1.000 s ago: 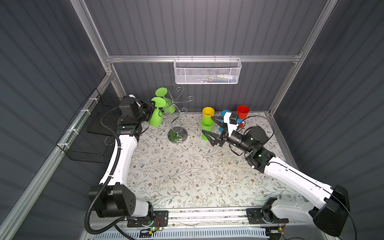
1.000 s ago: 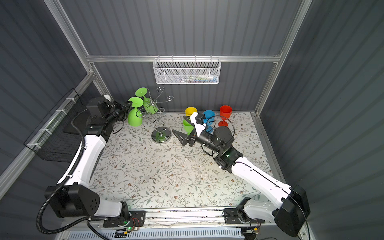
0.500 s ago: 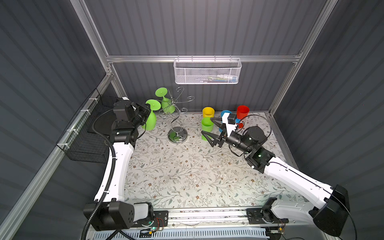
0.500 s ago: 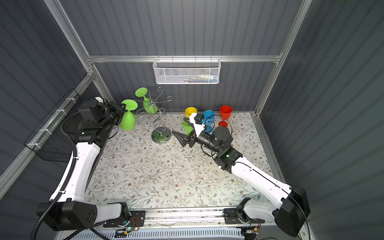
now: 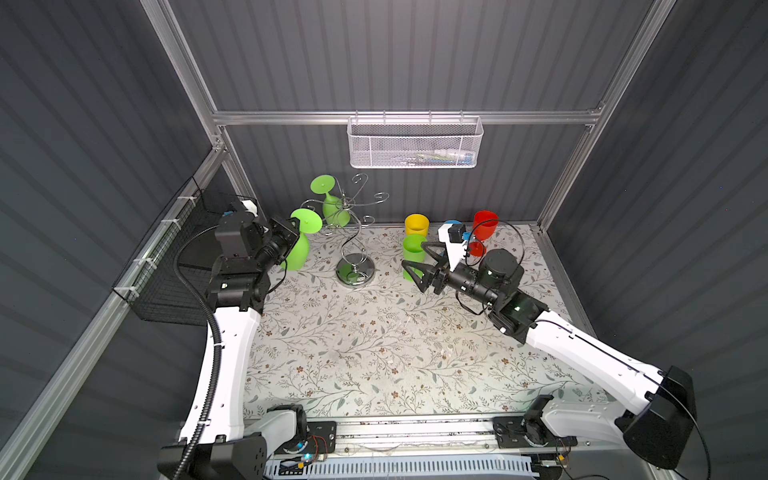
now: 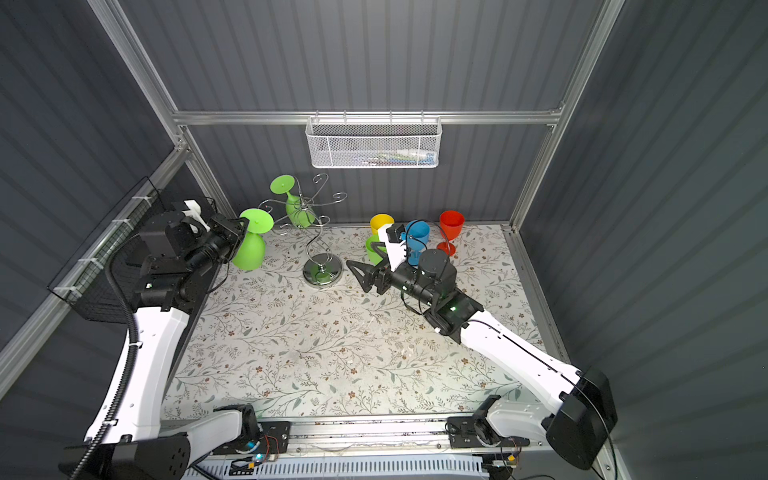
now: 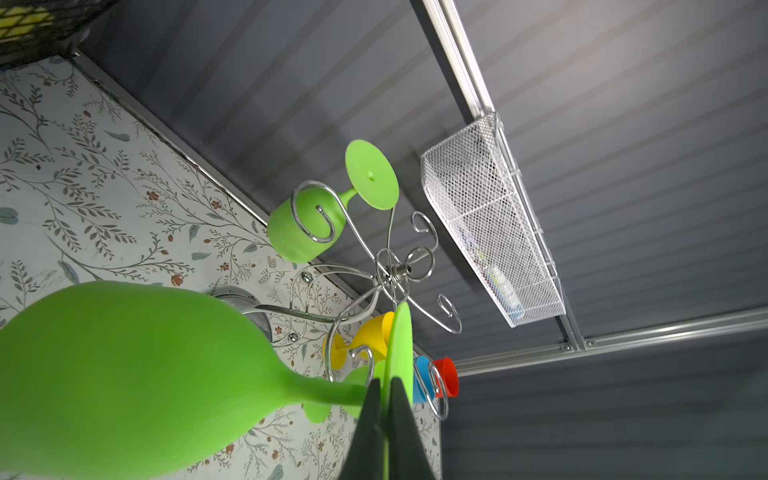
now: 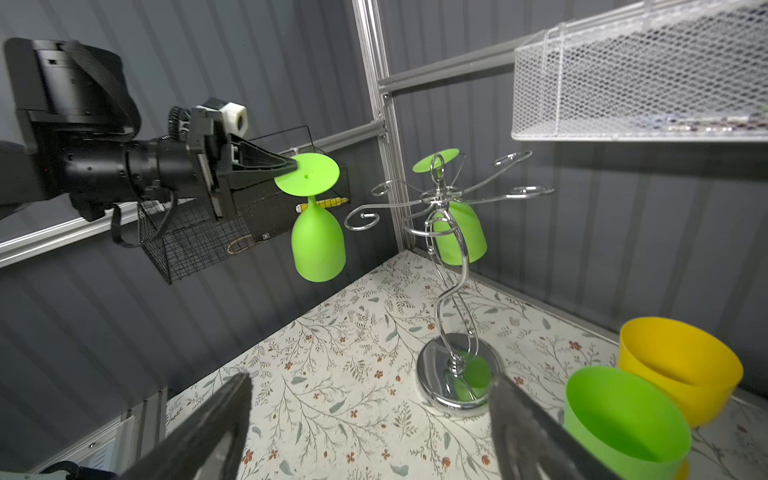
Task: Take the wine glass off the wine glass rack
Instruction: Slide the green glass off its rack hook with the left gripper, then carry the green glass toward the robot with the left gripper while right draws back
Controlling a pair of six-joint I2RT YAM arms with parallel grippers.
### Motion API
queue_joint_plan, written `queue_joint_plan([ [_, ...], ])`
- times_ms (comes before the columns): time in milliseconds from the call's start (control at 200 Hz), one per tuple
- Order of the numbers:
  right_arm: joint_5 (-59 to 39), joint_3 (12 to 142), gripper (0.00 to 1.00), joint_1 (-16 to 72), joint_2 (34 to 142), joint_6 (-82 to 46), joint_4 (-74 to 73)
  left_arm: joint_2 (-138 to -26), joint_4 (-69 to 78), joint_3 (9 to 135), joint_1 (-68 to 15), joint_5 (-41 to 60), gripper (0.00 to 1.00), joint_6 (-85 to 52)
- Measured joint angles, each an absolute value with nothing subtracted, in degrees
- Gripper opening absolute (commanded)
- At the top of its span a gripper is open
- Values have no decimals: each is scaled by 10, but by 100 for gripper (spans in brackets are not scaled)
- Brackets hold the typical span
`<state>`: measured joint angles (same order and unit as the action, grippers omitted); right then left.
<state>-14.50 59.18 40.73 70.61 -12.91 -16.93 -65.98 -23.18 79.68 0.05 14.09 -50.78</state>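
A green wine glass (image 5: 298,254) (image 6: 248,252) hangs bowl-down, just left of the chrome wine glass rack (image 5: 355,272) (image 6: 322,272) and touching none of its arms. My left gripper (image 5: 291,232) (image 6: 242,226) (image 7: 387,384) is shut on the edge of the glass's flat foot; the right wrist view shows this grip (image 8: 291,167) and the hanging bowl (image 8: 318,245). A second green wine glass (image 5: 334,210) (image 7: 305,226) (image 8: 459,239) hangs on the rack's far side. My right gripper (image 5: 413,255) (image 6: 362,258) (image 8: 370,395) is open and empty, high above the table to the right of the rack.
A yellow cup (image 5: 416,224), a green cup (image 5: 413,246) and a red goblet (image 5: 485,224) stand at the back right, close to my right gripper. A white mesh basket (image 5: 415,143) hangs on the back wall. A black wire basket (image 5: 183,270) hangs on the left wall.
My left gripper has carried the green wine glass leftward, away from the rack's curled arm. The right arm has come down a little.
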Motion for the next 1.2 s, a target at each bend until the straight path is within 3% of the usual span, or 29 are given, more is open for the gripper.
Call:
queue_joint_plan([
  [490,-58,641,89,400,707,-220,-27,-583,-239,722,-25,306,0,-421],
  [836,-49,640,87,322,693,-324,55,-583,-167,649,-182,297,0,-384],
  [1201,-60,624,85,237,622,-428,150,-635,-96,621,-401,163,0,-272],
])
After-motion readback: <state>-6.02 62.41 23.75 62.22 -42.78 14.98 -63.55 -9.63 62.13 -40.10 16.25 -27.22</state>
